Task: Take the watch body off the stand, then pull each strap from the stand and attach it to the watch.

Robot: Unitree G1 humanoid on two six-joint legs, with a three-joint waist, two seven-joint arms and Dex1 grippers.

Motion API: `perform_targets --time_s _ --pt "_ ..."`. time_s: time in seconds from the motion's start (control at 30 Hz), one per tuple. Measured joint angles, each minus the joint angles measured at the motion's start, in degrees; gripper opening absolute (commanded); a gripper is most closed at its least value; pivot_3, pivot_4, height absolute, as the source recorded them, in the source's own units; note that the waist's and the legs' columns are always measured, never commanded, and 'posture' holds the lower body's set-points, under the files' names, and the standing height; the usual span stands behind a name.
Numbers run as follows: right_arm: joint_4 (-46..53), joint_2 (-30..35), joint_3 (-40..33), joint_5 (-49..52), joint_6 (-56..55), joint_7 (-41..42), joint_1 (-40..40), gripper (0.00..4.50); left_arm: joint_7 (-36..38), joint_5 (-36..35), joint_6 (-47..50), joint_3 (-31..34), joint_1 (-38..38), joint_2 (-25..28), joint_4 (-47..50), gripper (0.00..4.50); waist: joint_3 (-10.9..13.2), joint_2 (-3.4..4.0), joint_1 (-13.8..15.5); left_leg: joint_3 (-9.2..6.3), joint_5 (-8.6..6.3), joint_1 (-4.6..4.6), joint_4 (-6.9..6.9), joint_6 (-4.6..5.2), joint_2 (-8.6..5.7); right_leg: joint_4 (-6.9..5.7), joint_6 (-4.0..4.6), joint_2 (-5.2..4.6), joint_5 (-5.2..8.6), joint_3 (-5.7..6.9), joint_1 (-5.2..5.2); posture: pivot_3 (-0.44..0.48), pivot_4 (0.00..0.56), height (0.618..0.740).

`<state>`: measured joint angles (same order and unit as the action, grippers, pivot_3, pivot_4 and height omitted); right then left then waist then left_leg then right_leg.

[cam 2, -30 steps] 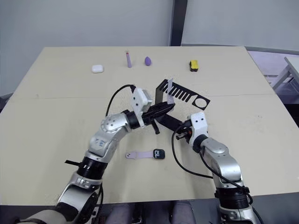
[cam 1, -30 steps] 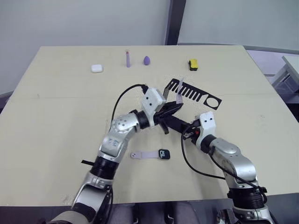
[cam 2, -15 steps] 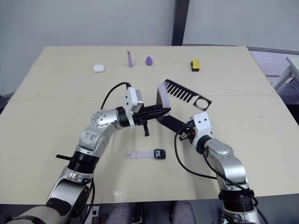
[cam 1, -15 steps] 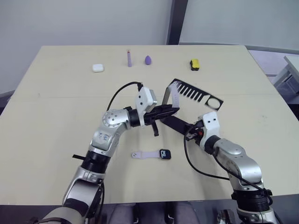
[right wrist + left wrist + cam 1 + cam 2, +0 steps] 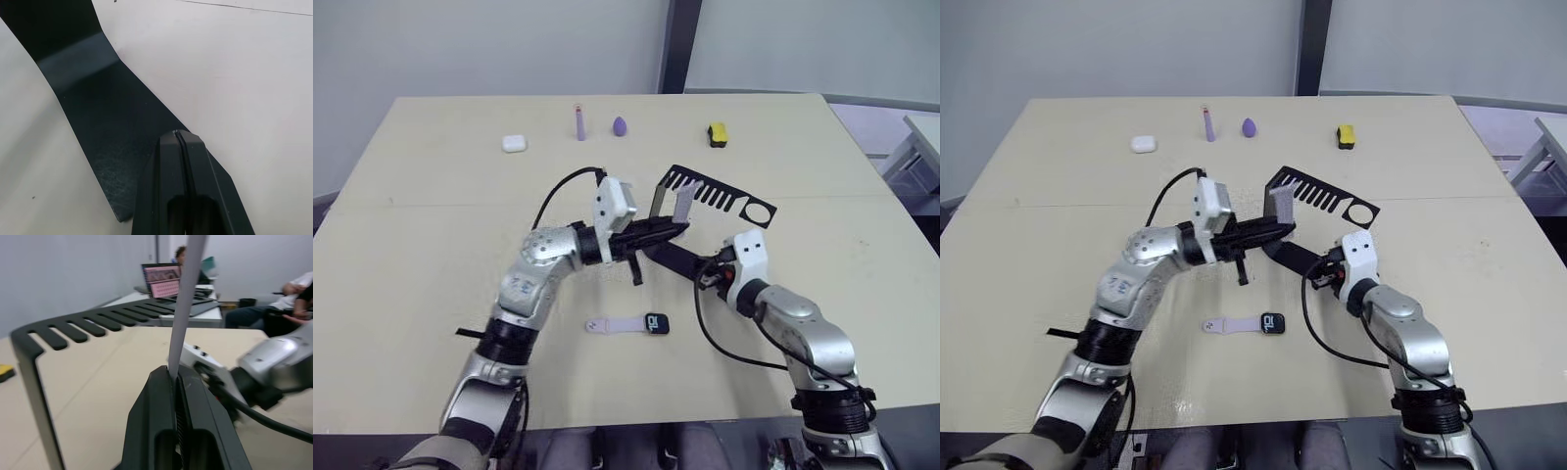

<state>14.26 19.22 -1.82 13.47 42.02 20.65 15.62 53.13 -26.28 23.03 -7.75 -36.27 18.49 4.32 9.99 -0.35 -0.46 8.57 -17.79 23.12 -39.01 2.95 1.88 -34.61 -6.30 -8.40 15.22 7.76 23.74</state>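
Your left gripper (image 5: 677,227) is clamped on the second strap (image 5: 684,201), which stands upright beside the stand (image 5: 720,196). The watch body (image 5: 657,323), one strap already on, lies nearer you, below that gripper. Your right gripper (image 5: 178,134), fingers together, presses the stand's base.

Right gripper (image 5: 178,133): two black fingers pressed together, only thin seam between them, tips resting on flat black base of stand (image 5: 107,122). Stand base: dark sheet-metal strip lying flat on pale table (image 5: 254,73), running from fingertips toward 10 o'clock. Bend line crosses strip near far end, where metal turns up into upright. Near corner of base at 7 o'clock from fingertips. Table bare at 1 to 3 o'clock.
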Motion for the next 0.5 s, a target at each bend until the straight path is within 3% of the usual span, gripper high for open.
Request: perform_targets --time_s 0.1,0.23,0.37,0.5 --pt "4.14 1.7 -1.47 1.22 -0.47 0.88 -3.72 0.0 4.66 -5.35 6.8 0.97 1.3 5.57 3.94 0.09 0.1 0.13 0.36 -0.03 0.01 0.06 -0.01 0.01 -0.06 0.03 -0.01 -0.01 0.0 0.0 0.02 0.0 0.15 0.74" --pt "19.84 7.89 -8.0 7.93 -0.11 6.29 -14.49 0.0 9.37 -10.06 13.5 0.99 1.02 8.77 4.21 0.09 0.19 0.21 0.93 -0.08 -0.02 0.1 -0.01 0.07 -0.12 0.14 -0.06 -0.02 -0.02 0.01 -0.03 0.0 0.15 0.74" --pt "26.41 9.91 -15.6 16.6 2.5 9.2 -20.24 1.25 11.92 -10.96 15.65 -0.27 -0.23 8.23 3.26 0.0 0.21 0.17 0.98 -0.06 -0.04 0.08 -0.01 0.09 -0.12 0.4 -0.09 -0.01 -0.04 -0.01 -0.04 0.0 0.15 0.74" --pt "29.44 11.05 -23.85 37.38 6.18 10.07 -18.36 3.26 14.65 -11.7 17.29 -1.9 -3.87 6.17 0.12 0.0 0.21 0.17 0.66 -0.07 -0.05 0.07 0.02 0.08 -0.06 0.43 -0.08 0.03 -0.03 -0.04 -0.02 0.0 0.15 0.74"
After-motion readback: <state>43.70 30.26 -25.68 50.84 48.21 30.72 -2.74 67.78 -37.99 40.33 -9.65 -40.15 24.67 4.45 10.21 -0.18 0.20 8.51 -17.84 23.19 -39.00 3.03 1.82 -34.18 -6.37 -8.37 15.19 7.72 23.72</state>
